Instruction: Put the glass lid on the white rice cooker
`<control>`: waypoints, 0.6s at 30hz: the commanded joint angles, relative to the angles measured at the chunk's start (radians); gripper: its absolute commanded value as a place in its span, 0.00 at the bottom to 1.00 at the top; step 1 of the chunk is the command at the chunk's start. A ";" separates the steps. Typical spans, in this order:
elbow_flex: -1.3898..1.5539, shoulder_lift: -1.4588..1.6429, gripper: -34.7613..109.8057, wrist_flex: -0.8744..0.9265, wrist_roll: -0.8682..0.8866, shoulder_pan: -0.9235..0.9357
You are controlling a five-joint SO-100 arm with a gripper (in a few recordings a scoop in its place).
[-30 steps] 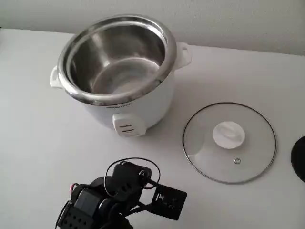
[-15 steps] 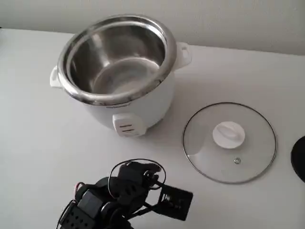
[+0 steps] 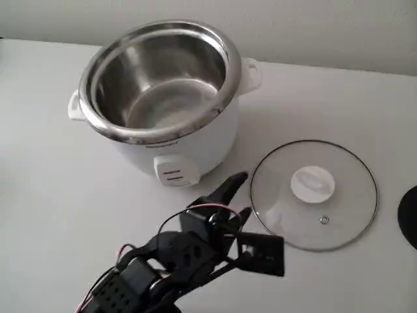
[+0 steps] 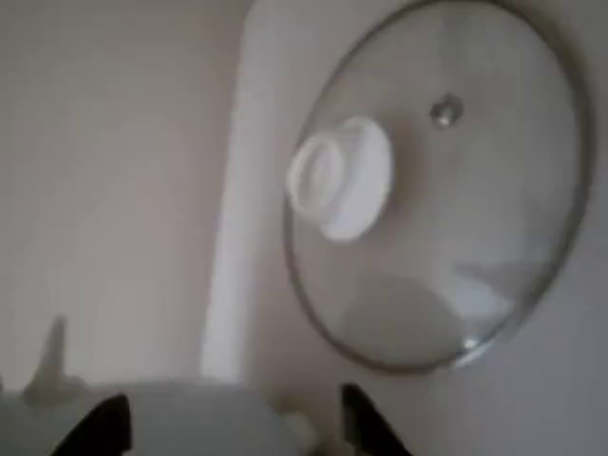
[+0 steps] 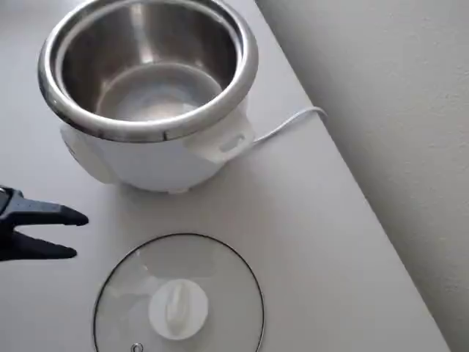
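The white bench [image 3: 58, 189] carries every object and is bounded at the rear by a pale wall [image 3: 326, 29]. The white rice cooker [image 3: 163, 98] stands upright on it, uncovered, so that the shiny steel inner pot [image 3: 159, 85] and its rim are exposed; in the overhead view a side handle projects at the left and another at the upper right, and the front switch panel [image 3: 174, 171] faces the camera. In the fixed view the white rice cooker [image 5: 150, 88] is seen at the top left, with a white cord [image 5: 289, 125] trailing from it toward the bench edge. The black arm [image 3: 163, 261] enters the overhead view from the bottom edge, with thin wires looped over it. The glass lid [image 3: 314, 194] lies flat on the bench to the right of the cooker, apart from it, its white knob [image 3: 313, 184] uppermost and a small metal-ringed vent hole [image 3: 324, 220] near the knob. In the wrist view the glass lid [image 4: 437, 180] is seen with its knob [image 4: 342, 176] left of centre. The tool [image 5: 69, 235] is seen in the overhead view with its two black fingers wide apart and nothing between them; it is placed just beside the lid's rim, between lid and cooker, with no contact discernible.
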 commanded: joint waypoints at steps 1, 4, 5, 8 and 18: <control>-0.244 -0.474 0.44 -0.267 0.044 0.035; -0.402 -0.704 0.44 -0.330 0.071 0.054; -0.442 -0.755 0.44 -0.344 0.077 0.057; -0.554 -0.887 0.44 -0.357 0.089 0.055; -0.822 -1.236 0.44 -0.403 0.107 0.058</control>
